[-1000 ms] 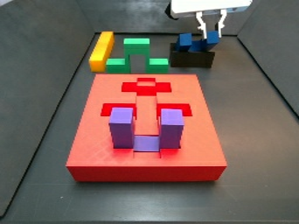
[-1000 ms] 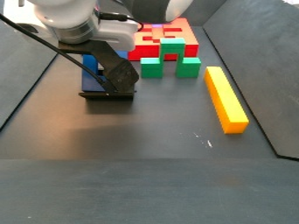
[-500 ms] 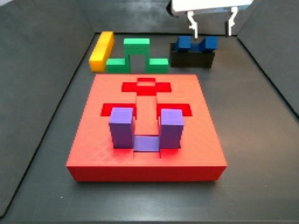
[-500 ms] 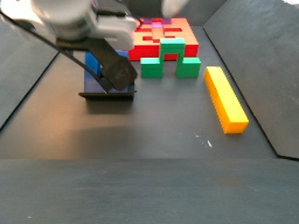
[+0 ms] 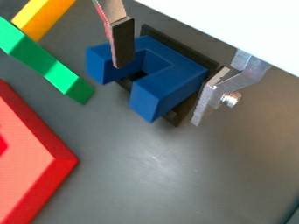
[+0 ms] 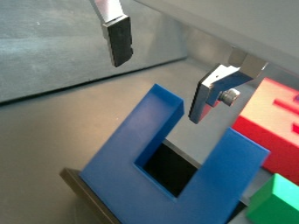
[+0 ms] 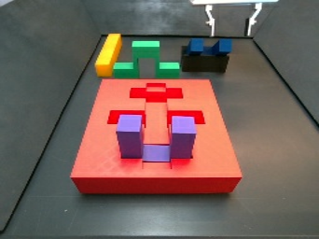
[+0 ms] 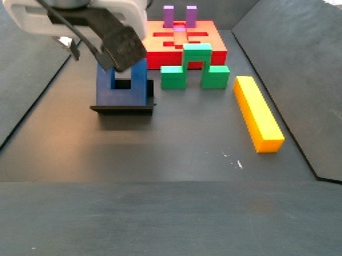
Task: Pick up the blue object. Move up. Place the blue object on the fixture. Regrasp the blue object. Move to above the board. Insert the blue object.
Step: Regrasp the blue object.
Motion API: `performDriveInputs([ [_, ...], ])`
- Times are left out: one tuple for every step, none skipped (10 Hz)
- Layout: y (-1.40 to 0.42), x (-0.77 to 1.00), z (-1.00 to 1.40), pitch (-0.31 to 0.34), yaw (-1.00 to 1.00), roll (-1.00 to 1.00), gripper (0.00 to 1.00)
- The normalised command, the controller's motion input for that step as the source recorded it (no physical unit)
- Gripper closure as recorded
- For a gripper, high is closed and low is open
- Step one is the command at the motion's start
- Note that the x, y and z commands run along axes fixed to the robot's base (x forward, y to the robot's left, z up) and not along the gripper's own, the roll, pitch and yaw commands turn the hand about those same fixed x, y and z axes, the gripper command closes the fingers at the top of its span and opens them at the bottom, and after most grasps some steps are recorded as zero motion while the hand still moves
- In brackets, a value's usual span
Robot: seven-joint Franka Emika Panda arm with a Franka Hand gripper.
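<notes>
The blue object [image 7: 210,46] rests on the black fixture [image 7: 207,63] at the back right, prongs up. It also shows in a side view [image 8: 123,81] on the fixture [image 8: 123,106]. My gripper [image 7: 233,25] hangs above it, open and empty. In both wrist views the fingers [image 5: 117,39] [image 6: 117,42] stand wide apart, clear of the blue object [image 5: 155,74] [image 6: 140,166]. A dark edge of the fixture [image 5: 177,115] shows under the block. The red board [image 7: 156,140] lies in front, also showing in a side view [image 8: 203,42].
A purple U-shaped block [image 7: 153,140] stands in the board's near cut-out. A green arch block [image 7: 152,56] and a yellow bar [image 7: 110,53] lie left of the fixture. They also show in a side view: green [image 8: 194,72], yellow [image 8: 257,112]. Dark walls ring the floor.
My gripper has risen straight up from around the blue object, which stays on the fixture. Nothing else moved.
</notes>
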Motion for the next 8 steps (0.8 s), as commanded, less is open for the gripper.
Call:
performDriveInputs([
  [-0.18,0.09,0.0,0.0,0.0,0.83,0.0],
  [-0.04,-0.03,0.02,0.0,0.0,0.85,0.0],
  [0.0,-0.12,0.11,0.0,0.0,0.69,0.0],
  [-0.03,-0.02,0.03,0.0,0.0,0.65,0.0],
  [-0.06,0.0,0.0,0.0,0.0,0.71,0.0],
  [-0.09,0.0,0.0,0.0,0.0,0.75,0.0],
  [-0.1,0.0,-0.01,-0.009,0.0,0.79,0.0],
  [-0.07,-0.03,0.0,0.0,0.0,0.85,0.0],
])
